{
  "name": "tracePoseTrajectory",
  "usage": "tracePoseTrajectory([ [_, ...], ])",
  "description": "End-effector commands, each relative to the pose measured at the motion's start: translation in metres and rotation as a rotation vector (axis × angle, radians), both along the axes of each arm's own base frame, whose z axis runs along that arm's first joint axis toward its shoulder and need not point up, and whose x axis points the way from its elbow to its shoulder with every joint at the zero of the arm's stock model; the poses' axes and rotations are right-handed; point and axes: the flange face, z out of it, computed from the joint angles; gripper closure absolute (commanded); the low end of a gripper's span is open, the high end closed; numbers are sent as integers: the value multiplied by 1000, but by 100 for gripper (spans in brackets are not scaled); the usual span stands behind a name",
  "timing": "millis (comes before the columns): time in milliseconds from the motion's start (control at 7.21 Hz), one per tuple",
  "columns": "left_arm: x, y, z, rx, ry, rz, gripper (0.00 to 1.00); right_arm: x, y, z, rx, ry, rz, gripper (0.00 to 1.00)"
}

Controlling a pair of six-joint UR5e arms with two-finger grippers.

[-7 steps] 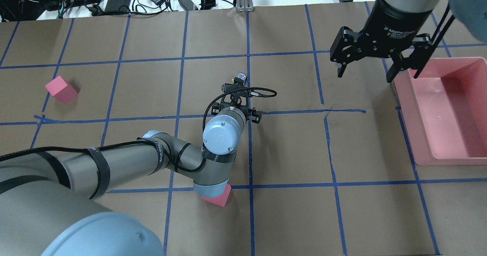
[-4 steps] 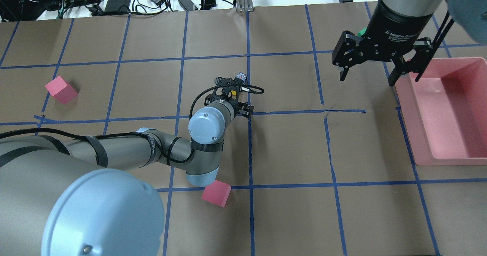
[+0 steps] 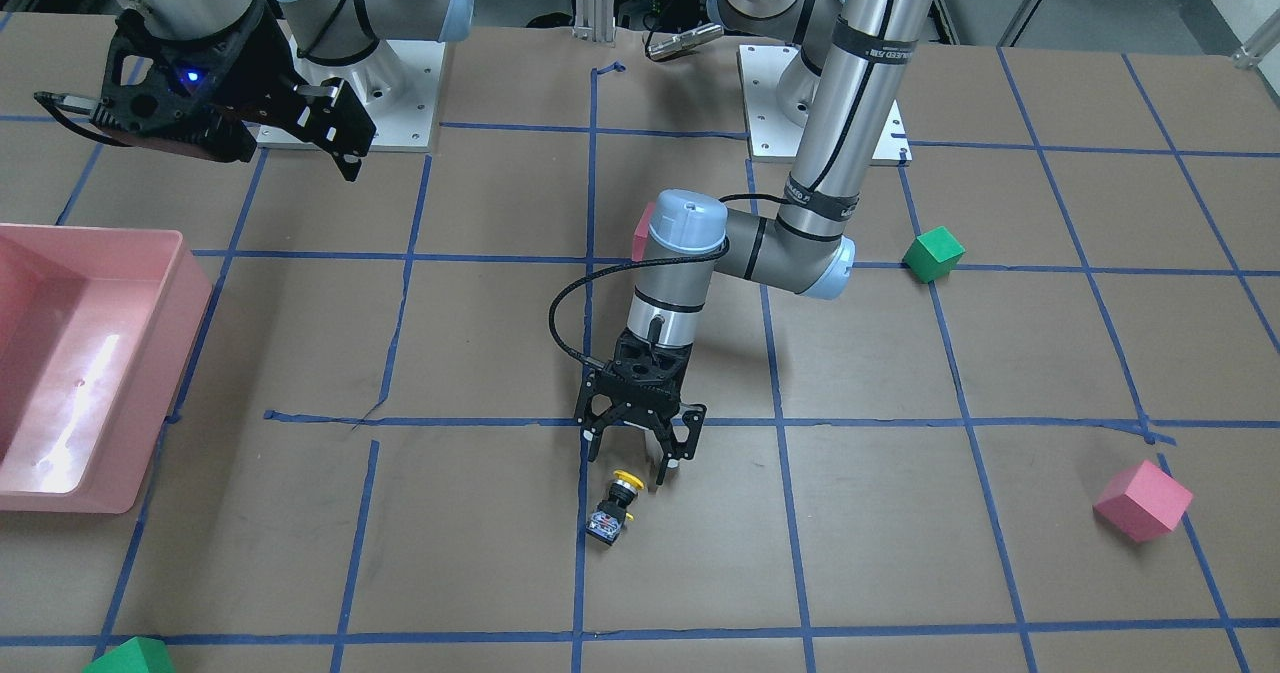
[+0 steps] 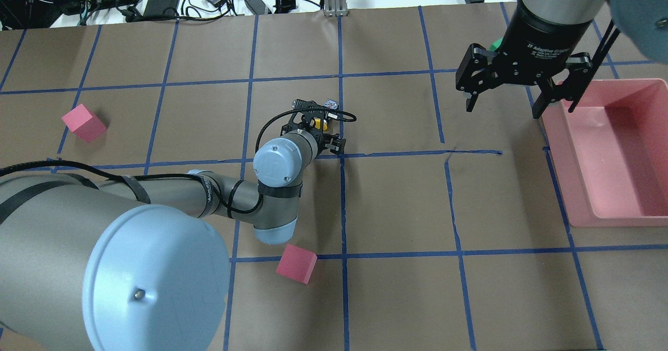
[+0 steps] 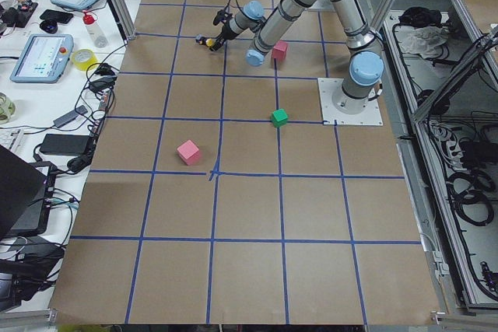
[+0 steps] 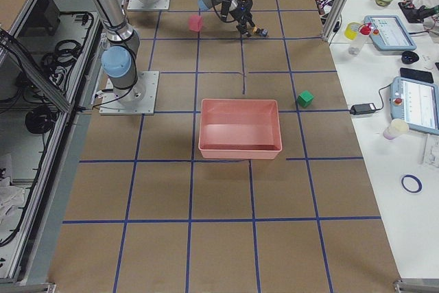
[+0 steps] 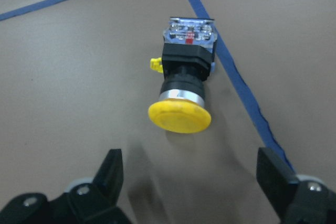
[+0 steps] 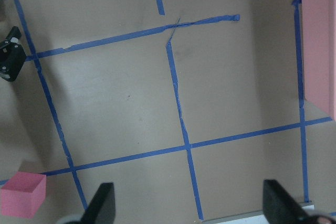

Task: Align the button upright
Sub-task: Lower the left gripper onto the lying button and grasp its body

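The button [image 7: 181, 85] lay on its side on the desk [image 7: 63, 77], just past the tips of the left fingers [image 7: 111, 169], with its yellow cap [image 7: 179, 117] facing them. The left fingers were spread wide, held nothing and did not touch it. The right fingers [image 8: 102, 205] were also wide apart and empty, far from the button.

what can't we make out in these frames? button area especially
- Overhead: the button sits mostly under the left gripper; only slivers of its cap and base show.
- Both side views: the button is too small to judge its tilt.
- Front-facing: one pink cube is mostly hidden behind the left arm.
- Front-facing: a green cube is cut off by the bottom edge.
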Motion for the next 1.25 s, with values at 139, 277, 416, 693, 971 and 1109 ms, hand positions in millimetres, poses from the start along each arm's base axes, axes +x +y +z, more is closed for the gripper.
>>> tracePoseTrajectory([
  [139, -1, -9, 6, -17, 12, 0, 47, 1, -1, -2, 1, -3, -3, 0],
  [277, 4, -15, 8, -20, 23, 3, 47, 1, -1, -2, 1, -5, -13, 0],
  [416, 4, -16, 7, -16, 34, -4, 47, 1, 0, -3, 4, -2, -11, 0],
  [693, 8, -18, 8, -18, 36, 3, 60, 2, 0, -3, 4, -8, -13, 0],
  [971, 8, -19, 14, -22, 28, 12, 77, 2, 0, -3, 6, -12, -18, 0],
  [1109, 7, -29, 35, -24, 38, 33, 77, 2, 0, -4, 6, -11, -26, 0],
])
